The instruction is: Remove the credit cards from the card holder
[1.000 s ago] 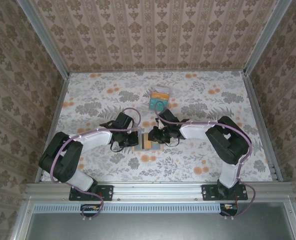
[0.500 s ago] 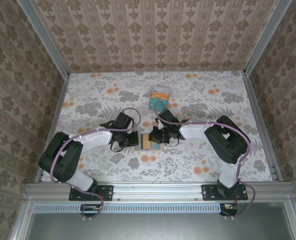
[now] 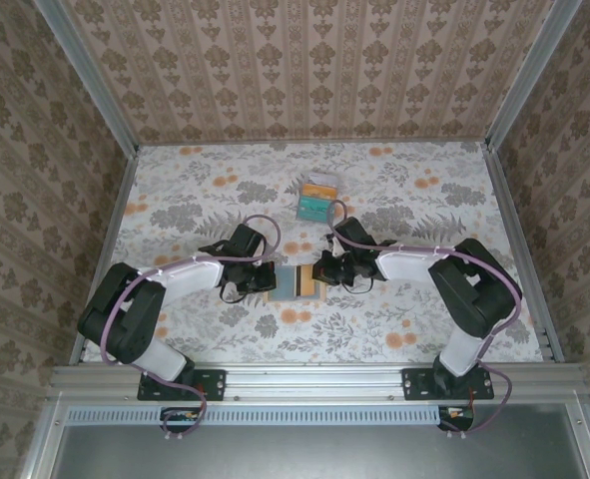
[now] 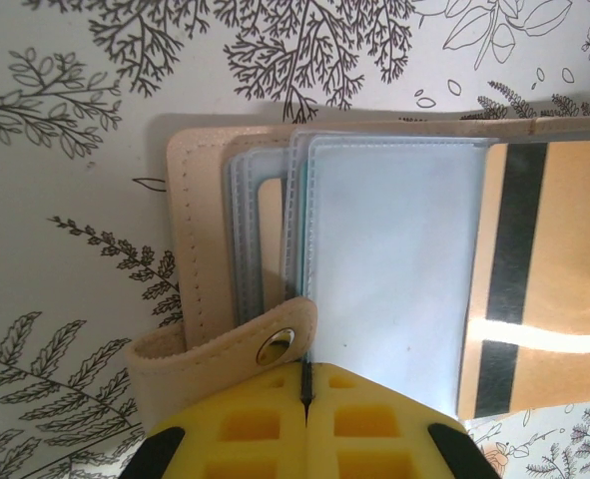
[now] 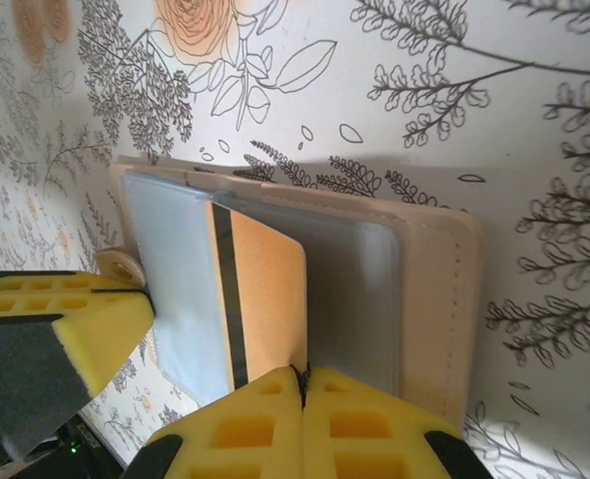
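Note:
The card holder lies open on the table between both arms, tan edging round its grey-blue inner panels. My left gripper is shut on the near edge of those panels, beside the snap strap. An orange card with a black stripe sticks partly out of a pocket. My right gripper is shut on that card's near corner. From above, the left gripper and right gripper flank the holder. A sliver of teal shows between the panels.
Two loose cards, teal and orange-white, lie stacked on the floral tablecloth behind the holder. The left gripper's yellow finger appears at the left of the right wrist view. Patterned walls enclose the table on three sides.
My right gripper has moved to the right with the orange card, drawing it further out of the holder. The left gripper has stayed on the holder.

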